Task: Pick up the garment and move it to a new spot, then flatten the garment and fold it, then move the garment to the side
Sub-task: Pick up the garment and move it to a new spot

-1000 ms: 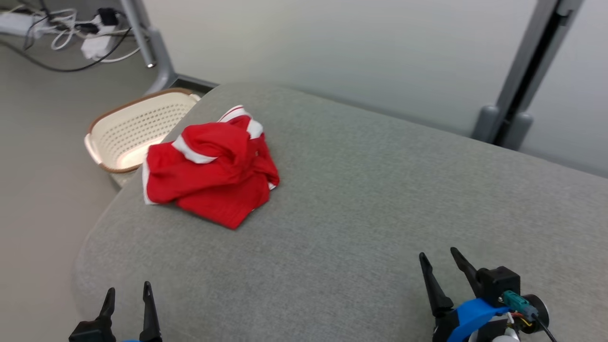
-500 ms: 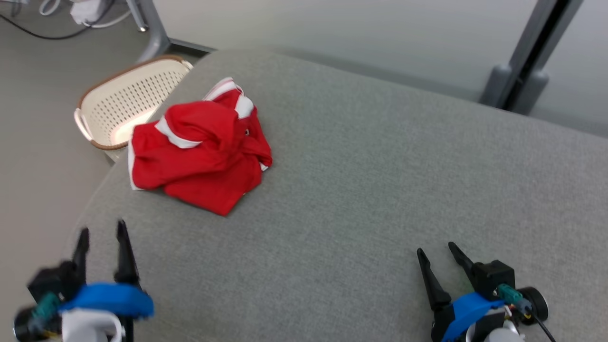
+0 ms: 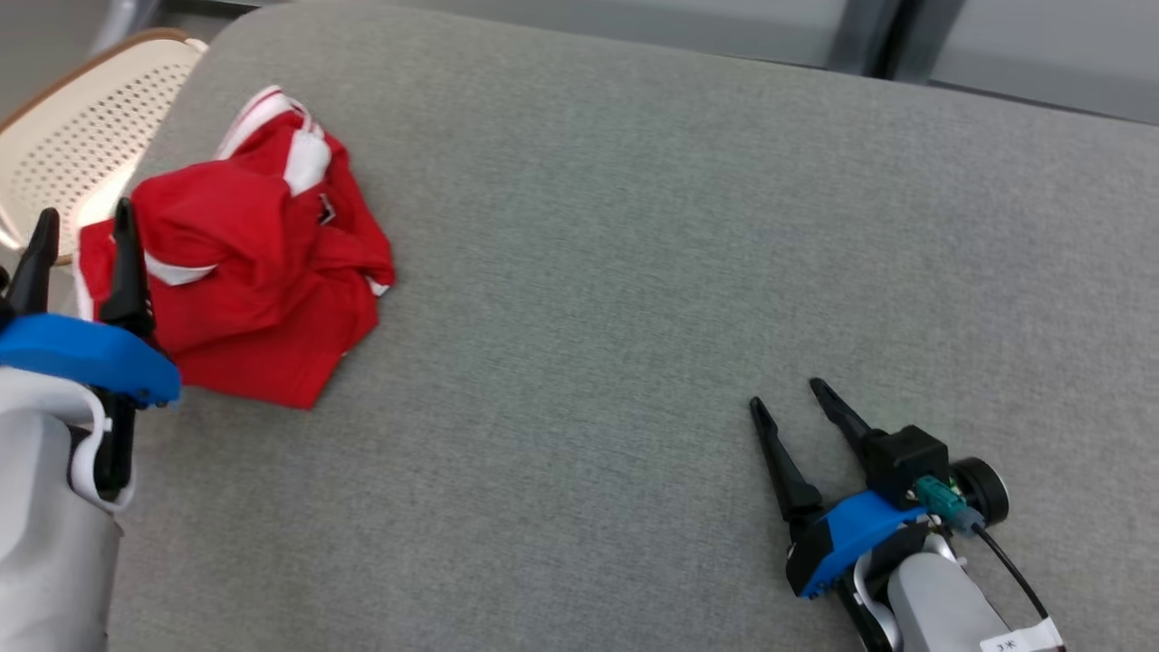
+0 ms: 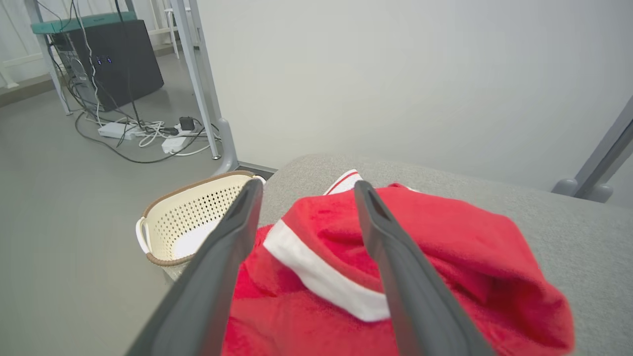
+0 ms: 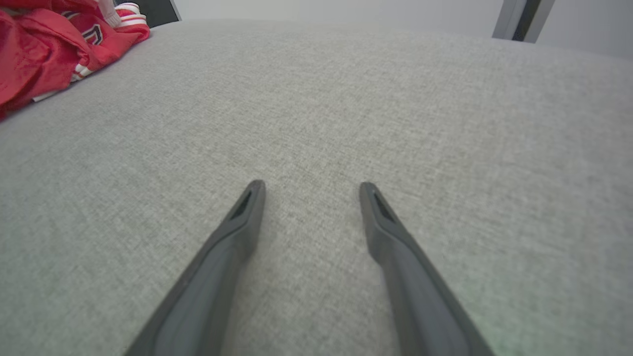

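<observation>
Upholstery in pale grey woven fabric is covering the broad cushioned surface (image 3: 634, 272) in front of us, and it is lying smooth across nearly all of the head view. We are seeing the crumpled red garment with white stripes (image 3: 253, 272) bunched at the surface's far left corner, close to the rounded edge. Just beyond that edge, down on the floor, a cream perforated plastic basket with a brown rim (image 3: 81, 145) is sitting.

We are holding our left gripper (image 3: 83, 214) at the garment's left side with the jaws spread wide and nothing clamped between them. In the left wrist view a red fold with a white band is showing between the two fingers, and we cannot tell whether the tips are touching cloth. We are keeping our right gripper (image 3: 785, 393) low over bare fabric at the lower right, well apart from the garment, its jaws equally wide and empty.

Past the surface, a plain pale wall (image 4: 395, 74) is rising. A grey floor (image 4: 59, 222) is stretching away on the left, where tangled white and black cables (image 4: 148, 136) are trailing beside a grey metal leg (image 4: 203, 89) and a dark cabinet (image 4: 113, 59).
</observation>
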You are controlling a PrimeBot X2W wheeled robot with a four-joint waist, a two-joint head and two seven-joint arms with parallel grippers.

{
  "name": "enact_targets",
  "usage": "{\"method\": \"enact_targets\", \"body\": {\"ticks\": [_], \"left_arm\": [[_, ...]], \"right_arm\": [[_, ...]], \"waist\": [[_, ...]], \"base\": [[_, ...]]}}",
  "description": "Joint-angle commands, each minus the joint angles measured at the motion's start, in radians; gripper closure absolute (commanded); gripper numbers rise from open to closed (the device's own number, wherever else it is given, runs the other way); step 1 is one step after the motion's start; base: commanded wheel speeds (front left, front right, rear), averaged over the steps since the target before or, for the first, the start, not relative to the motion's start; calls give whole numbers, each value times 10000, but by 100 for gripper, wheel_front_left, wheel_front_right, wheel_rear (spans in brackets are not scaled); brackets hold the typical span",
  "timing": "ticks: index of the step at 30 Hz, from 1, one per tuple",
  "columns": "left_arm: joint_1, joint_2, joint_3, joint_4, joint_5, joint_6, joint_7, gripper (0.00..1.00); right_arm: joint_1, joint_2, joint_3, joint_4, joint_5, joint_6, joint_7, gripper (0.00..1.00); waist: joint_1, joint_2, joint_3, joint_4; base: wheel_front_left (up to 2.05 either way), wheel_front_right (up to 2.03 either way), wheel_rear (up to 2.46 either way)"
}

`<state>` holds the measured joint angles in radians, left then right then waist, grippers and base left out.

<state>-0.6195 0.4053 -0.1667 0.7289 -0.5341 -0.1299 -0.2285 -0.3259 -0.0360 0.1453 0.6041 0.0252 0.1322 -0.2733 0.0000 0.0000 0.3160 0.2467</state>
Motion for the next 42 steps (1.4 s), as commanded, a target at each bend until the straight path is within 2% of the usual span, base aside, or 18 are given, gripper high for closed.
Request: {"method": "enact_targets", "body": {"ticks": [1, 5, 10, 11, 12, 13, 17, 23, 28, 31, 37, 42], "left_arm": [[-289, 64, -148, 200, -210, -11, 117, 0], [-691, 325, -514, 1365, -880, -10, 801, 0], [-867, 75, -652, 2409, -1922, -10, 1641, 0], [-875, 75, -708, 2469, -2083, -10, 1714, 8], [-891, 107, -762, 2508, -2211, -10, 1684, 97], [-884, 85, -804, 2531, -2373, -10, 1663, 100], [-1048, 263, -1171, 2347, -2631, -11, 1396, 100], [-1766, 718, -2147, 1207, -2508, -11, 441, 100], [-2350, 822, -2941, 217, -2400, -11, 91, 100], [-2718, 770, -3505, -563, -2307, -11, -64, 100], [-3100, -11, -4543, -1961, -2287, -11, -204, 100], [-2836, -820, -5381, -2173, -2217, -11, -232, 100]], "right_arm": [[150, -279, -129, 485, -70, -27, 162, 0], [-15, -326, 24, 666, -151, -38, 173, 0], [9, -353, 35, 826, -32, -39, 180, 0], [33, -353, 54, 861, -20, -39, 180, 0], [62, -353, 72, 898, 3, -39, 181, 0], [82, -353, 91, 931, 32, -39, 181, 0], [148, -318, 269, 927, 185, -38, 178, 0], [152, -212, 606, 656, 556, -24, 126, 0], [267, -186, 843, 509, 892, -21, 97, 0], [399, -186, 962, 403, 1119, -18, 93, 0], [747, -162, 997, 189, 1276, -15, 88, 0], [904, -159, 1047, 39, 1385, -15, 88, 0]], "waist": [[0, 0, 74, -104], [0, 0, 307, -449], [0, 0, 366, -679], [0, 0, 362, -695], [0, 0, 350, -703], [0, 0, 331, -706], [0, 0, 121, -738], [0, 0, -448, -986], [0, 0, -931, -1459], [0, 0, -1222, -1982], [0, 0, -1559, -3364], [0, 0, -1642, -4310]], "base": [[0, 0, 0], [0, 0, 0], [0, 0, 0], [0, 0, 0], [0, 0, 0], [0, 0, 0], [0, 0, 0], [0, 0, 0], [0, 0, 0], [0, 0, 0], [0, 0, 0], [0, 0, 0]]}}
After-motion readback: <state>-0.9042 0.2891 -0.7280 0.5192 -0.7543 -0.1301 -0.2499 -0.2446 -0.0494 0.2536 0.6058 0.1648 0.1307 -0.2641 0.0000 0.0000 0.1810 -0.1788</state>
